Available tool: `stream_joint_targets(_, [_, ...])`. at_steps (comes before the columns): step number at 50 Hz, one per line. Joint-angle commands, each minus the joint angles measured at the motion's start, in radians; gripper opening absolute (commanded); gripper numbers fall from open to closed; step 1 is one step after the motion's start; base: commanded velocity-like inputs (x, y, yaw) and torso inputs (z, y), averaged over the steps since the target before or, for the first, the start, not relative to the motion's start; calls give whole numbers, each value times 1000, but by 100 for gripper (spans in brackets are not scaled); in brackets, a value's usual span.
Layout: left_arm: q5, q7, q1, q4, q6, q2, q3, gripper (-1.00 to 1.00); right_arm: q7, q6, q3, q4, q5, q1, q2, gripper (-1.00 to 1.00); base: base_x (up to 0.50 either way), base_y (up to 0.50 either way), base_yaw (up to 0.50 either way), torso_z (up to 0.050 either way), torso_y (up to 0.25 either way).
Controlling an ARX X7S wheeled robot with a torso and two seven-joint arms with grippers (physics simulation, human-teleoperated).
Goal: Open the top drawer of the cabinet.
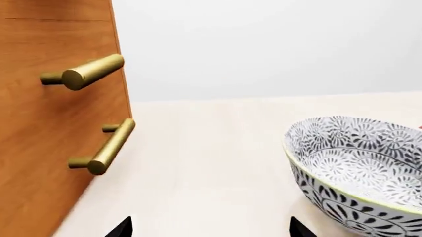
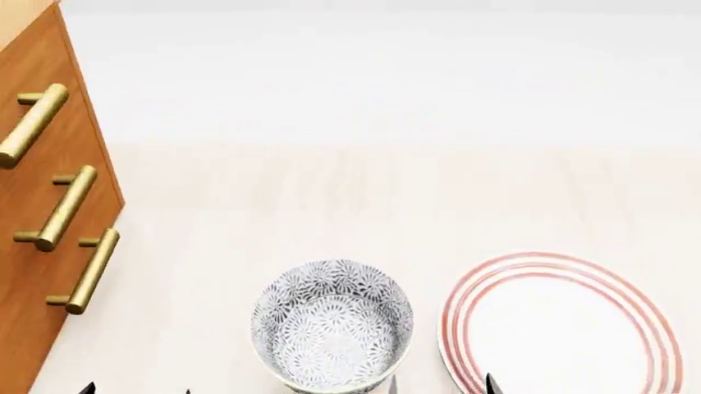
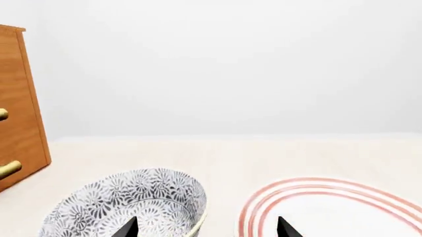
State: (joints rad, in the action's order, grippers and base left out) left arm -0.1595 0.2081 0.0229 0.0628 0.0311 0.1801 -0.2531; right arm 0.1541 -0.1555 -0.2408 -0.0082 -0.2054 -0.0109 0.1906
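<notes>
Cabinet (image 2: 44, 205) sits at the left, all drawers shut; the top drawer's handle (image 2: 33, 123) is the highest one. Left gripper (image 1: 209, 228) shows wide fingers, well short of it. Right gripper (image 3: 205, 228) looks wide too, probably. Rise, square up, close mid-bar.

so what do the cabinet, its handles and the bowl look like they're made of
The cabinet looks like orange-brown wood, going by the grain lines on its front, though it could be veneer. Its bar handles look like brushed brass: golden, with a soft sheen. The bowl appears to be glazed ceramic, white with a dark floral pattern.
</notes>
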Motion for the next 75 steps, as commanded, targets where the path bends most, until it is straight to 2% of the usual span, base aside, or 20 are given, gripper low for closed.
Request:
stream_joint_targets(1, [-3,-21,-3,-13,-1,-14,23,100,-11,3,19,-5,11,1,-14,100,0,500,0,0,0])
stream_joint_targets(7, [-5,-19,-2,-6,6,-12,20,100,-5,4,13,-1,17,2,-11,100,0,500,0,0,0])
stream_joint_targets(22, [-9,-5,2,0,7,-5,16,100,0,9,5,8,3,5,-7,100,0,0,0,0,0])
stream_joint_targets(32, [61,25,57,6,-80,31,-8,100,6,9,-2,14,2,6,-3,100,0,0,0,0,0])
stream_joint_targets(41, [322,60,190,-48,-267,95,-134,100,12,8,-8,14,2,5,1,100,0,0,0,0,0])
stream_joint_targets(43, [324,51,213,-50,-283,97,-134,100,13,6,-10,14,3,4,2,100,0,0,0,0,0])
stream_joint_targets(53, [569,33,320,-45,-393,159,-289,100,19,5,-14,14,1,3,6,100,0,0,0,0,0])
stream_joint_targets(66, [698,9,378,-28,-473,181,-365,100,26,6,-17,18,-7,9,10,100,0,0,0,0,0])
stream_joint_targets(75, [836,-47,409,-28,-536,221,-463,100,30,6,-19,18,-13,13,13,100,0,0,0,0,0])
